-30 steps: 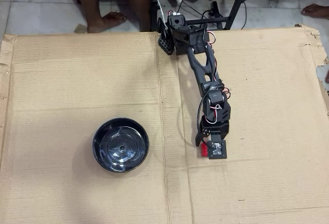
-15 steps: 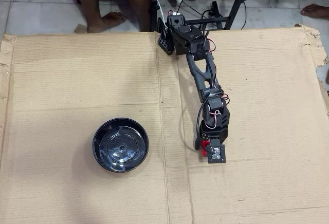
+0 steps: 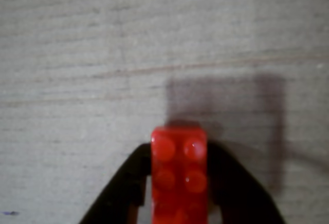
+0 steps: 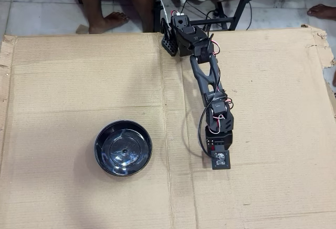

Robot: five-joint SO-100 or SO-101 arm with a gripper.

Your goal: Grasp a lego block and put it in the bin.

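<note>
Brown cardboard (image 4: 84,71) covers the floor, flat and ribbed, with a fold down the middle. Only the overhead view shows the bin (image 4: 123,148), a round shiny black bowl sitting left of the arm (image 4: 205,76) and well apart from it. That arm reaches from the far edge toward the near side, bent down at the end. Only the wrist view shows the block (image 3: 179,175), small, red and bumpy on top. The gripper (image 3: 179,198) squeezes it from both sides with its black fingers (image 3: 123,188), above the cardboard, and a shadow lies behind.
</note>
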